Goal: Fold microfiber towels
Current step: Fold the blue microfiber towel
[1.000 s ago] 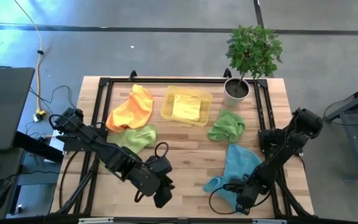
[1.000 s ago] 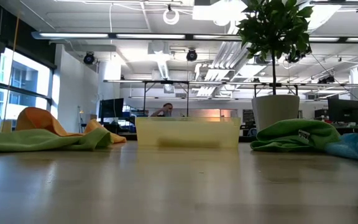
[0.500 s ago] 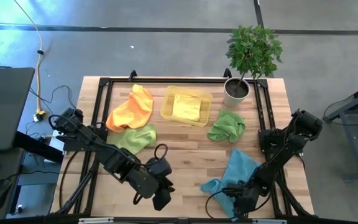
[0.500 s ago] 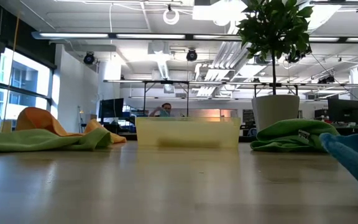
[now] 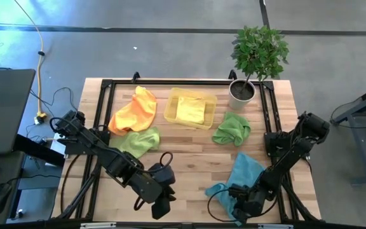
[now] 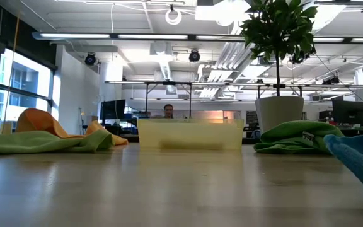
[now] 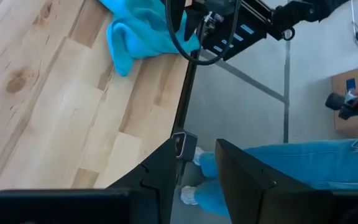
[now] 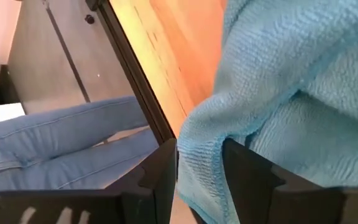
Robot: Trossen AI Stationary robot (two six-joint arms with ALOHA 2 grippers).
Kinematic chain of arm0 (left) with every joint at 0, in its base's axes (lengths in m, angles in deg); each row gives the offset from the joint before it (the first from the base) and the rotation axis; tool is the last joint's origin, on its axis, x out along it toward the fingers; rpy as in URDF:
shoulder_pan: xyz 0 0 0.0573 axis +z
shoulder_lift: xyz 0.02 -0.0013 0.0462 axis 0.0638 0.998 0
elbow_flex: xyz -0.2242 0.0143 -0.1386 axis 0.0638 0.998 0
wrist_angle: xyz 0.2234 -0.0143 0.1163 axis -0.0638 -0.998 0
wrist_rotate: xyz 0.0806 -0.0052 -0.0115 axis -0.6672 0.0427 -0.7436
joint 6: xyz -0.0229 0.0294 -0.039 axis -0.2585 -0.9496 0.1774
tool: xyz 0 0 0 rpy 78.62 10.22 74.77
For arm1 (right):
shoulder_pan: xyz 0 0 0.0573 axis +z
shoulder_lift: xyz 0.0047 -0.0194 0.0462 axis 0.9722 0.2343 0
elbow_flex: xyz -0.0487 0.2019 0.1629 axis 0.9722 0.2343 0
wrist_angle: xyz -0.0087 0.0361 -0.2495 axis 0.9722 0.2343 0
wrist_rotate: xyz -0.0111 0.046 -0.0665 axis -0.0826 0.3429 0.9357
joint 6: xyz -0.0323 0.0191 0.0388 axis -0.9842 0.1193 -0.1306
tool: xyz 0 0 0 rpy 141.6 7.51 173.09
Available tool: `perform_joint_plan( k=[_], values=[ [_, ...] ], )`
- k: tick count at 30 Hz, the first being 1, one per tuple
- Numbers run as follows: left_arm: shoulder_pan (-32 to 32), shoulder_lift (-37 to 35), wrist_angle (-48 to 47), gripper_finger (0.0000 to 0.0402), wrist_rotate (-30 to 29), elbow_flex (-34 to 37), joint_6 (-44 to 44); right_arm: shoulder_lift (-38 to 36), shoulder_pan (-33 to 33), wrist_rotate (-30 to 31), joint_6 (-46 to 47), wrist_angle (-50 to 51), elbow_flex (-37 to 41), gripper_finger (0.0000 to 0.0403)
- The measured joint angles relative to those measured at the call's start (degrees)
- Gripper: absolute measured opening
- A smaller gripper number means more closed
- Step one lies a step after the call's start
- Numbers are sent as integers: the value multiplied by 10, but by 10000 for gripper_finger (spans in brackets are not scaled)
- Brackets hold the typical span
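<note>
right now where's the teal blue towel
In the high view the teal blue towel lies near the table's front right edge, below the light green towel; the right pincer is part open at its front edge.

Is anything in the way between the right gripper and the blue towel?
No. The right gripper is already at the blue towel, with the towel's edge between its fingers. Nothing else sits between them.
</note>
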Motion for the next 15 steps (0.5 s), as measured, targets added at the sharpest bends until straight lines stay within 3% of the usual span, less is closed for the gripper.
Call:
perform_joint_plan(
  k=[8, 15],
  values=[
    [0, 0, 0, 101, 9, 0, -26, 0, 10, -39, 31, 0, 0, 121],
    [0, 0, 0, 101, 10, 0, -35, 0, 11, -29, 31, -30, 0, 121]
  ],
)
